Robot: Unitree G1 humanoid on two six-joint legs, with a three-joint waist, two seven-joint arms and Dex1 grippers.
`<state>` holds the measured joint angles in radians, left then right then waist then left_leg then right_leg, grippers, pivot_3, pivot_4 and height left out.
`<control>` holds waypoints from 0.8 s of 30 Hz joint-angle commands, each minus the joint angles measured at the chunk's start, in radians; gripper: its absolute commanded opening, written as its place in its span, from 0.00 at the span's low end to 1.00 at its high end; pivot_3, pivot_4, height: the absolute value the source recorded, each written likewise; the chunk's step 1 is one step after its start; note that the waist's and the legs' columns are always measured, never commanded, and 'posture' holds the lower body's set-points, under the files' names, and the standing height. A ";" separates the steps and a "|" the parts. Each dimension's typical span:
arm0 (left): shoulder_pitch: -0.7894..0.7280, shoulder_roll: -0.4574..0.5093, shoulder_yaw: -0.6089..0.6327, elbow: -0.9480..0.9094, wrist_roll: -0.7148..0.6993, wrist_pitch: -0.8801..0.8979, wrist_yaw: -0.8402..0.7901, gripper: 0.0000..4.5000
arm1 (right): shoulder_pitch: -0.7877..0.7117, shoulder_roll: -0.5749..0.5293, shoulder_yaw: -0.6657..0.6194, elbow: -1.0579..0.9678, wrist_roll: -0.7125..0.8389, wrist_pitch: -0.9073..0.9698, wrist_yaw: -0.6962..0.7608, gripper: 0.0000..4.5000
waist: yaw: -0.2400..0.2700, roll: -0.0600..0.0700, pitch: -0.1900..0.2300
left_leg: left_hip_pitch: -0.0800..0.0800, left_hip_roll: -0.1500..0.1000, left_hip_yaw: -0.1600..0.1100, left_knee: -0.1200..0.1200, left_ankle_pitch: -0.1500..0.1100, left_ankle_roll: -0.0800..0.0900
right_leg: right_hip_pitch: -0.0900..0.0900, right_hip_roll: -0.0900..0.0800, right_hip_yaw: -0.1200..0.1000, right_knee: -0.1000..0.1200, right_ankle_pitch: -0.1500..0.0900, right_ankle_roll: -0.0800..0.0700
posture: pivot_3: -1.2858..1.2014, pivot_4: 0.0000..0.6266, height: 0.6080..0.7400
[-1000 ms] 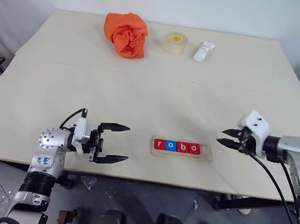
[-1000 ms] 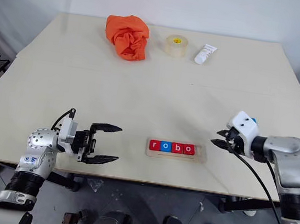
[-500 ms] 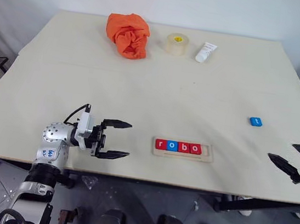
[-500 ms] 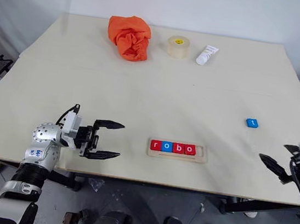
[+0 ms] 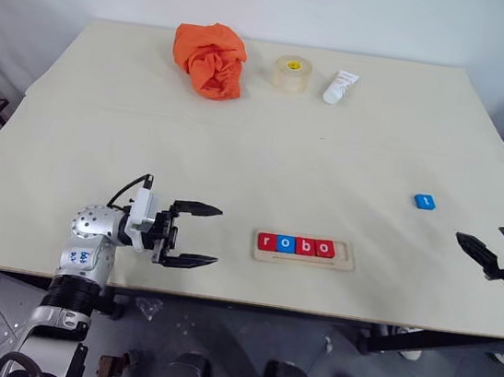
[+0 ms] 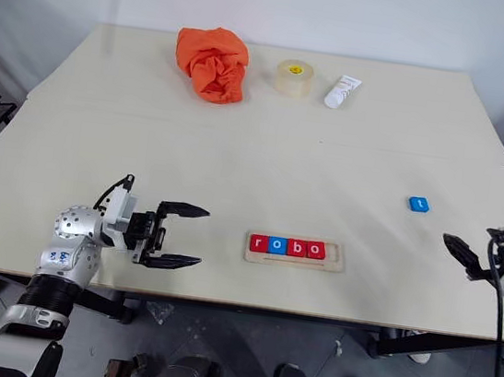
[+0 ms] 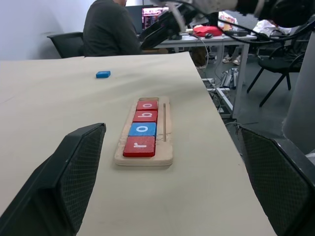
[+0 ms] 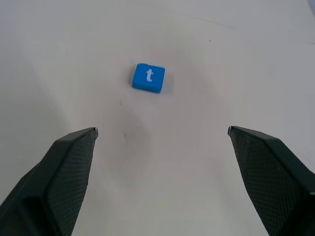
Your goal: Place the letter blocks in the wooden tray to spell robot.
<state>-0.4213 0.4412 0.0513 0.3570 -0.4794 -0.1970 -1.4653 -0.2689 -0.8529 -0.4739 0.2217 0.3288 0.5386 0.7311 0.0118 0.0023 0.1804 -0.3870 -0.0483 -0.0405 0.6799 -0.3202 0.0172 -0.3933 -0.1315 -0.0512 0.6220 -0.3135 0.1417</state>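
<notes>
With the right gripper point(image 6: 462, 257) now swung out to the bench's right edge, wide and empty like the left gripper point(image 5: 198, 234), the t block point(image 5: 425, 202) lies exposed, still to go into the wooden tray point(image 5: 304, 249).

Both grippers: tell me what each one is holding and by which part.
Nothing is held. The left gripper is open over bare table beside the wooden tray. The right gripper is open too, with the blue t block lying loose ahead of it.
</notes>
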 commanded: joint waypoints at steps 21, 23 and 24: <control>0.176 0.058 0.060 -0.232 -0.035 0.043 0.101 1.00 | -0.659 0.142 0.295 0.952 -0.248 -0.408 -0.163 0.85 | -0.017 0.001 0.000 | -0.001 0.000 0.000 -0.001 0.000 0.000 | 0.000 0.000 -0.001 0.000 0.000 0.000 | 0.52 0.24 1.00; 0.170 0.058 0.061 -0.225 -0.034 0.043 0.100 1.00 | -0.662 0.144 0.294 0.958 -0.246 -0.406 -0.171 0.71 | -0.017 0.001 0.000 | -0.001 0.000 -0.001 -0.001 0.000 0.000 | 0.000 0.000 -0.001 0.000 0.000 0.000 | 0.52 0.24 1.00; 0.168 0.058 0.060 -0.222 -0.035 0.042 0.097 1.00 | -0.662 0.145 0.293 0.959 -0.245 -0.408 -0.174 0.63 | -0.017 0.001 0.000 | -0.001 0.000 0.000 0.000 0.000 0.000 | 0.000 0.000 -0.001 0.000 0.000 0.000 | 0.52 0.24 1.00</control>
<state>-0.2542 0.4876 0.0983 0.1616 -0.4899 -0.1506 -1.3677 -0.9213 -0.7039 -0.1726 1.1705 0.0905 0.1343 0.5750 -0.0047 0.0032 0.1807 -0.3876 -0.0485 -0.0409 0.6795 -0.3197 0.0171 -0.3933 -0.1311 -0.0522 0.6220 -0.3135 0.1417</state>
